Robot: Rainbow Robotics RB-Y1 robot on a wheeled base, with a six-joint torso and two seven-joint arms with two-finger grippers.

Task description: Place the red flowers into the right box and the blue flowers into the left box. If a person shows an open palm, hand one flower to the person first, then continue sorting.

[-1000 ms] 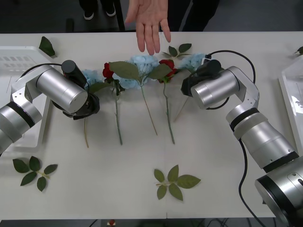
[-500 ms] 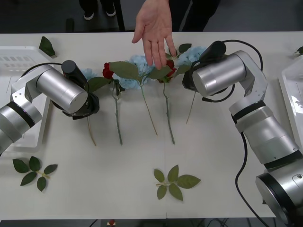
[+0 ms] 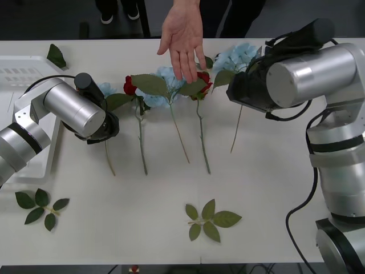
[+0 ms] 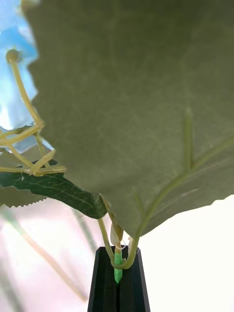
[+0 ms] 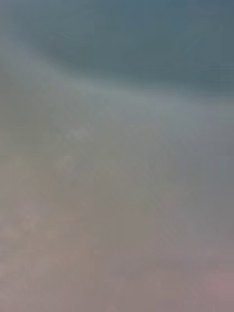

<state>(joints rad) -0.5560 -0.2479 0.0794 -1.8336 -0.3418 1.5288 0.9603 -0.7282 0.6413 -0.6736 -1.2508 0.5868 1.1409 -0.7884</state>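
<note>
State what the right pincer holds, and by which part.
The right pincer is shut on a blue flower, gripping its thin green stem just below the leaves, lifted off the table.

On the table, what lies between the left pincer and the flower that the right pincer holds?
In the front view, between the left pincer and the held blue flower: a red flower, a blue flower and a second red flower, under the person's hand.

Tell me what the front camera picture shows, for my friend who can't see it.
The right gripper holds a fluffy pale-blue flower lifted beside a person's open bare hand. More blue and dark-red flowers lie in a row on the white table.
</note>
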